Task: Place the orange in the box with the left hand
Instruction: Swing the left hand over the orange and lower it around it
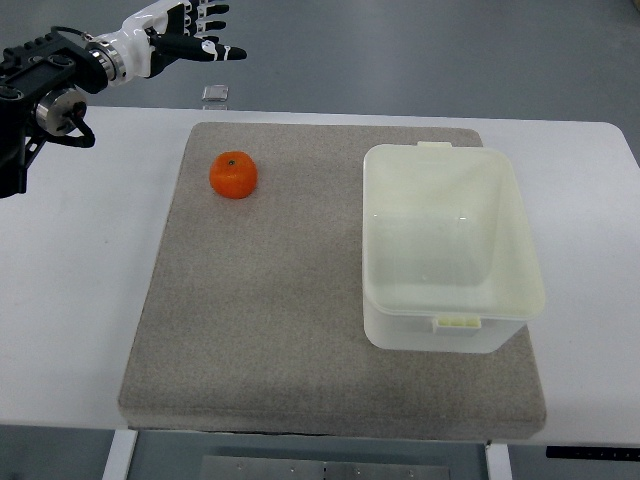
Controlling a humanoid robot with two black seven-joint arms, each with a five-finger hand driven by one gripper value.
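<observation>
- The left hand (190, 35) hangs at about 11 o'clock in the view, beyond the table's far edge, its fingers spread and holding nothing.
- The orange (233, 175) sits on the grey mat (270, 320), toward the mat's 11 o'clock corner, well apart from the hand.
- The box (450, 250) stands open on the mat's 3 o'clock side, apart from the orange.
- The mat lies on a white table (70, 300).
- A small clear object (214, 94) rests at the table's far edge, at 12 o'clock from the orange.
</observation>
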